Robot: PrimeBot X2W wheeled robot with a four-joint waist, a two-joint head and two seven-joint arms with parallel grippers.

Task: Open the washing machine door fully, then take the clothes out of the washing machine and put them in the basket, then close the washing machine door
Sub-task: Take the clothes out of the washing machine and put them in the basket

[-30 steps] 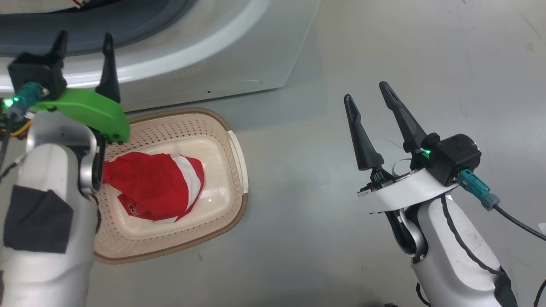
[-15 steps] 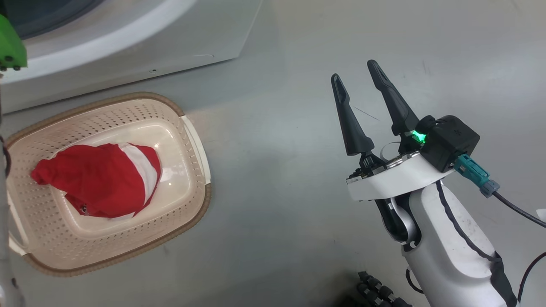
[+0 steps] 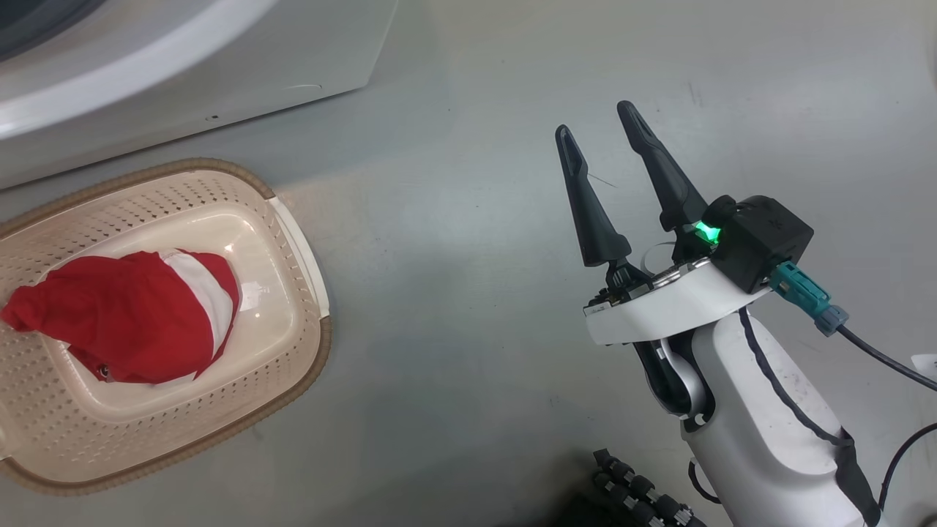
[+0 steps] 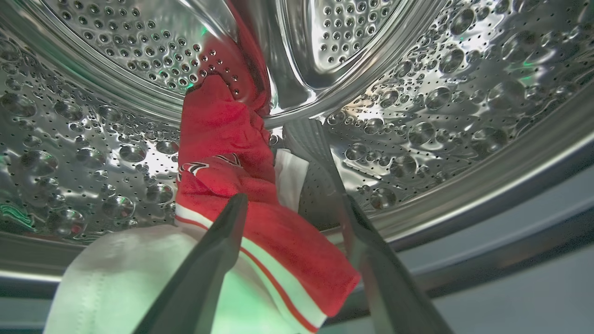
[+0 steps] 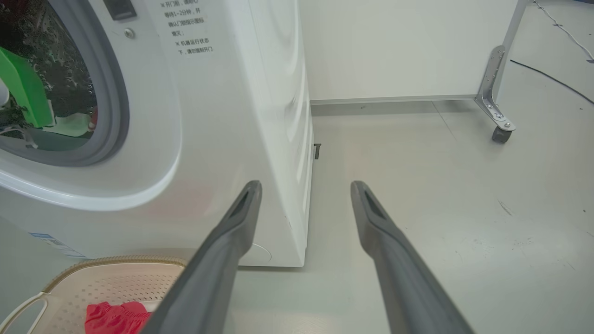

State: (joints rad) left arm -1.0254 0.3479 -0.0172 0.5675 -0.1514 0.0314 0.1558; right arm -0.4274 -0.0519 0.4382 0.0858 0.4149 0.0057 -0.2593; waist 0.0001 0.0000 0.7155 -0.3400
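Left wrist view: a red shirt (image 4: pixel 222 139) stretches lengthwise up the drum (image 4: pixel 441 116), between the left gripper's (image 4: pixel 294 199) spread fingers. Head view: a second shirt (image 3: pixel 124 329) lies in the basket (image 3: pixel 293 322); the right gripper (image 3: pixel 594 121) is spread too.

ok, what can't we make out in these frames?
Head view: basket left end cut off by the frame edge.
Left wrist view: whether the left end effector touches the drum garment; near white cloth blurred.
Right wrist view: drum interior dark, partly behind a green bracket; basket garment partly behind the right end effector finger; machine lettering too small.
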